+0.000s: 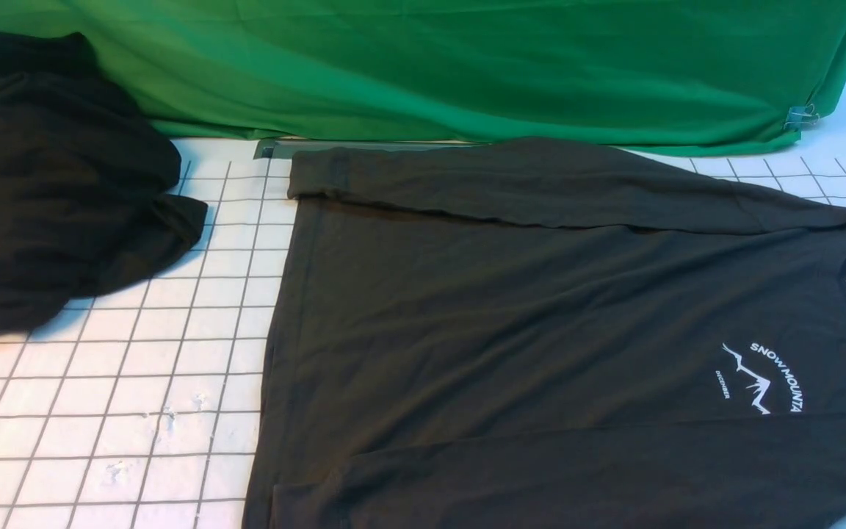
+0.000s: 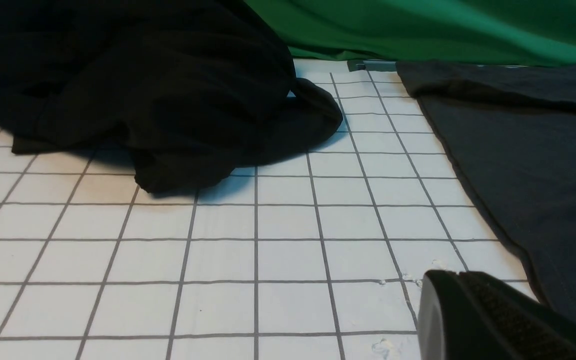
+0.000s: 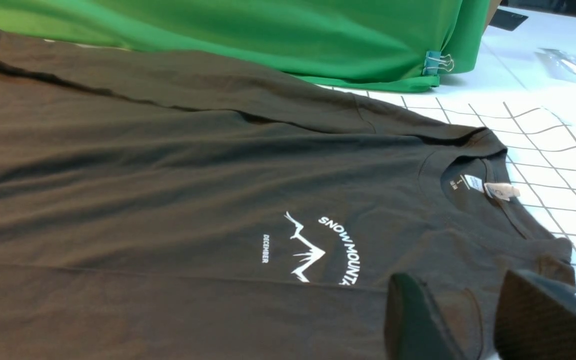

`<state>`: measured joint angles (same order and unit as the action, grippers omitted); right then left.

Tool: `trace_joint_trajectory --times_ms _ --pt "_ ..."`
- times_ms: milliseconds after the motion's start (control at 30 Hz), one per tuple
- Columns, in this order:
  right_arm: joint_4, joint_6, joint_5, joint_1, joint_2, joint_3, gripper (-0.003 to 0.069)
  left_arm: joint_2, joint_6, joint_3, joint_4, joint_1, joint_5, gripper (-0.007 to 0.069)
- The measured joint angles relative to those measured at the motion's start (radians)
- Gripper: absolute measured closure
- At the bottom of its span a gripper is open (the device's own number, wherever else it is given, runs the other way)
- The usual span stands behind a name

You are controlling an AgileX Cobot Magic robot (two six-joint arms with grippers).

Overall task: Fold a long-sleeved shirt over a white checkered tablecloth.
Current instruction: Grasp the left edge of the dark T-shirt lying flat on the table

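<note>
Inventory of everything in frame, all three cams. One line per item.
long-sleeved shirt: 1, dark charcoal with a white logo, spread flat on the tablecloth's right part, collar to the right
white checkered tablecloth: 1, white with a grey grid, covering the work surface
heap of cloth: 1, black, far left on the tablecloth
green cloth: 1, green, draped along the back
binder clip: 1, teal with silver handles, at the green cloth's right end
grey strip: 1, grey, at the far edge by the shirt's cuff
plastic wrapper: 1, clear, beyond the tablecloth on the right
left hand: 1, black, shut, low over bare tablecloth beside the shirt's hem
right hand: 1, black, open, over the shirt near the collar
</note>
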<state>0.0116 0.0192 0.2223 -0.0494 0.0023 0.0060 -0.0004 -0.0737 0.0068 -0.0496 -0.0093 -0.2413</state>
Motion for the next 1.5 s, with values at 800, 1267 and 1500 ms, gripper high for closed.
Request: trace_joint_trajectory --times_ms 800,1267,1500 --pt "0.000 0.001 0.000 0.000 0.000 0.000 0.0416 0.000 0.002 0.000 0.000 0.000 0.012 0.0605" --pt "-0.114 -0.240 -0.089 0.000 0.000 0.000 0.0416 0.000 -0.430 0.000 0.724 0.000 0.181 0.0605" --pt "-0.208 -0.691 -0.112 0.000 0.000 0.000 0.0416 0.000 -0.499 0.000 0.799 0.000 0.191 0.0605"
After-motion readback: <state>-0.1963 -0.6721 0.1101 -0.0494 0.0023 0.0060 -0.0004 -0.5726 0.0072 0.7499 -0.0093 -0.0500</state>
